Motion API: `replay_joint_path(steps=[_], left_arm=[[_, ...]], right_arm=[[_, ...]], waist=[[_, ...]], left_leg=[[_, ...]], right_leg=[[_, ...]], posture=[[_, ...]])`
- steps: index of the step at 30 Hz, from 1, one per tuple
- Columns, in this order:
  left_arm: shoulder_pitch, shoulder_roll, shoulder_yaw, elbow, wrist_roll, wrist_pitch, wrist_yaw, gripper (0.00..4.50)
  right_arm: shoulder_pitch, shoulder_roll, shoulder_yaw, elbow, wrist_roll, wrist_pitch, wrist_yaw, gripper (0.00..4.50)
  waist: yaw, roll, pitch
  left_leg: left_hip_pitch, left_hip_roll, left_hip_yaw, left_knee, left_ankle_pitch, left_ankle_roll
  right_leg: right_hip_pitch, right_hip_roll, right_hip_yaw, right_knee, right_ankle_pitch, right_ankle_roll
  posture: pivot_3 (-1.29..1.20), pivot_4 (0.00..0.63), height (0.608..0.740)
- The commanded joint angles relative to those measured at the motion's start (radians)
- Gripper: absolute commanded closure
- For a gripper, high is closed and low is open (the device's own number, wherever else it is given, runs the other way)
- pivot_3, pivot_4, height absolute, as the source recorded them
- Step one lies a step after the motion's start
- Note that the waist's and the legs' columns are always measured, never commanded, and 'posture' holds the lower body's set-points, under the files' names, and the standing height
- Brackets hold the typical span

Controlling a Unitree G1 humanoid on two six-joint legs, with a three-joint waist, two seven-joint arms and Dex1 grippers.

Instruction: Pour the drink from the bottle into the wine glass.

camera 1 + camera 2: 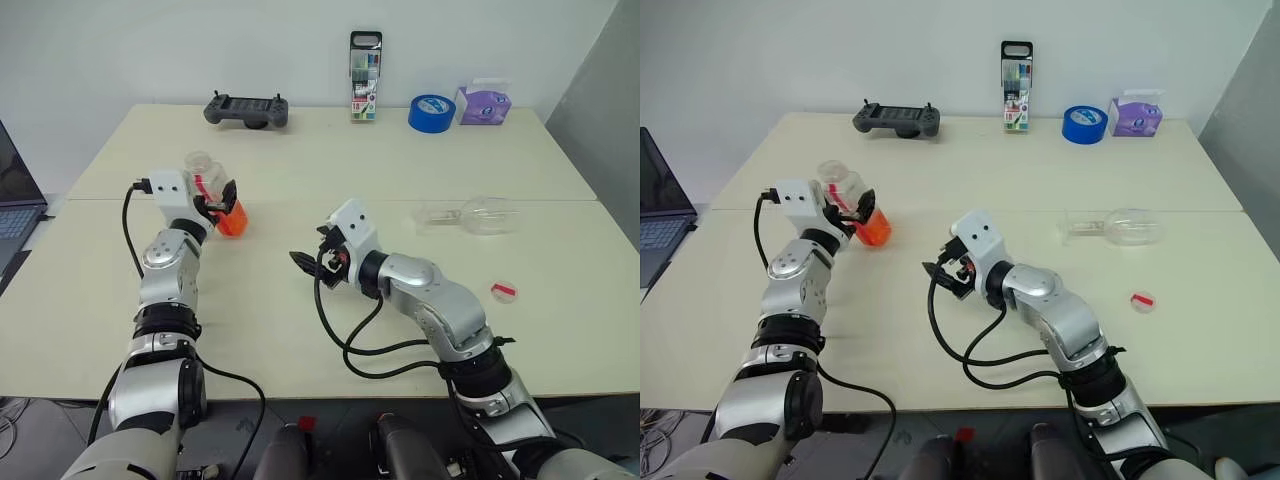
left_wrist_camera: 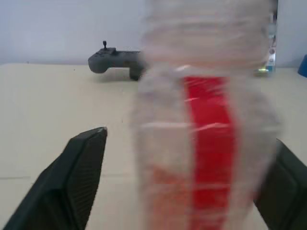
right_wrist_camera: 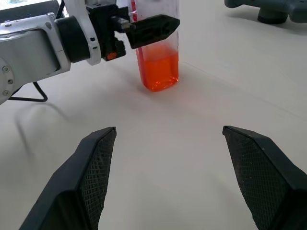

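1. The small clear plastic bottle with squarish sides and a red vertical label strip stands upright on the pale beige table, on its left half. Its mouth at the top looks uncapped.
2. The translucent orange-red drink fills only the lower part of the bottle.
3. The left gripper is around the bottle, one black finger on each side. In the left wrist view a gap shows between that finger and the bottle wall, so the jaws stand wide and do not clamp it.
4. The right gripper hovers near the table's middle, pointing toward the bottle. Its two black fingers are spread wide apart and carry nothing.
5. The clear colourless stemmed wine glass lies on its side on the right half of the table, well apart from the bottle and from both grippers.
6. A small red cap lies on the table nearer the front edge than the glass.
7. Along the far edge sit a dark grey game controller, a tall upright marker pack, a blue tape roll and a purple tissue box.
8. A laptop shows at the far left.
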Motion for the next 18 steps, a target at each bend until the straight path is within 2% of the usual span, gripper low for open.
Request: replay_joint_path(steps=[1, 9, 18], left_arm=[[-0.003, 0.025, 0.005, -0.052, 0.004, -0.002, 0.001, 0.06], [0.044, 0.021, -0.015, -0.133, 0.016, 0.064, -0.003, 0.06], [0.214, -0.003, -0.014, -0.468, -0.006, 0.235, 0.036, 0.06]], right_arm=[[-0.003, 0.006, -0.022, -0.033, -0.001, -0.014, -0.003, 0.72], [0.009, 0.001, -0.031, -0.043, -0.005, -0.010, 0.003, 0.72], [0.007, -0.035, -0.063, -0.046, -0.003, -0.008, 0.013, 0.72]], waist=[[0.001, 0.000, 0.000], [0.001, 0.000, 0.000], [0.001, 0.000, 0.000]], left_leg=[[0.000, 0.000, 0.000, 0.000, 0.000, 0.000], [0.000, 0.000, 0.000, 0.000, 0.000, 0.000], [0.000, 0.000, 0.000, 0.000, 0.000, 0.000]], right_leg=[[0.000, 0.000, 0.000, 0.000, 0.000, 0.000], [0.000, 0.000, 0.000, 0.000, 0.000, 0.000], [0.000, -0.001, 0.001, 0.000, 0.000, 0.000]], posture=[[0.00, 0.150, 0.740], [0.00, 0.150, 0.740], [0.00, 0.150, 0.740]])
